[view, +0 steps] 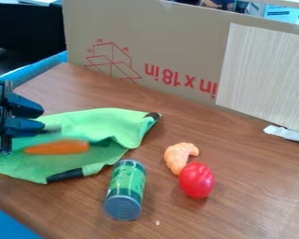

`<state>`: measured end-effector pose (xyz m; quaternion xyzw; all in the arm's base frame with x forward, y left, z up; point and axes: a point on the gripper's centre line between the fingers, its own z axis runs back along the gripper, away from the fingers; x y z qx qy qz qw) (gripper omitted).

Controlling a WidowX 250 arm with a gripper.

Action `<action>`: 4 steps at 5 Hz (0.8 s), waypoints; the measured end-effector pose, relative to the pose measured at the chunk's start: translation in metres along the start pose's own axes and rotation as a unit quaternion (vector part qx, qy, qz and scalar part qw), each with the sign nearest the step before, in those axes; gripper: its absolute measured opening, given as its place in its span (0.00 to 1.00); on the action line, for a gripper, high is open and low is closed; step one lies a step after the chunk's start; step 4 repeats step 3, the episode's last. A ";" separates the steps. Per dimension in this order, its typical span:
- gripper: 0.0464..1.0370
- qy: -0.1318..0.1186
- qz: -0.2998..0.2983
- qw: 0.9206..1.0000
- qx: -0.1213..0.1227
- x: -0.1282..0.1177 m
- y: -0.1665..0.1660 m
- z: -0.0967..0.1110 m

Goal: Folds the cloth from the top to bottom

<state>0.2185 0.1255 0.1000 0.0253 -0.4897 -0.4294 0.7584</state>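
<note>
One green cloth is lying on the left part of the brown wooden table, right where I am hanging my black claw at the left edge of the view. I am holding the claw over the cloth's left part, and it is partly open and not pinching any fabric. The cloth is spreading out unevenly, its right part rising in a loose ripple, with one black corner patch pointing away to the right and one black edge patch lying along the near side. An orange carrot is resting on the cloth, its narrow end pointing left. A green can is lying on its side just beside the cloth's near right edge, its grey end facing the near side of the table. To the can's right, a curved orange piece is lying close behind a glossy red oval piece. Across the far side, a cardboard panel with red markings is standing upright, and a pale wood-grain board is covering part of its right side.
</note>
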 end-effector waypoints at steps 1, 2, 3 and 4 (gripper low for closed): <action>0.77 0.001 0.012 1.000 -0.011 0.000 -0.001 0.001; 0.97 0.002 0.042 0.998 -0.046 0.003 0.008 0.009; 0.97 -0.001 0.074 0.994 -0.076 0.011 0.024 0.020; 0.97 -0.001 0.074 0.994 -0.076 0.011 0.024 0.020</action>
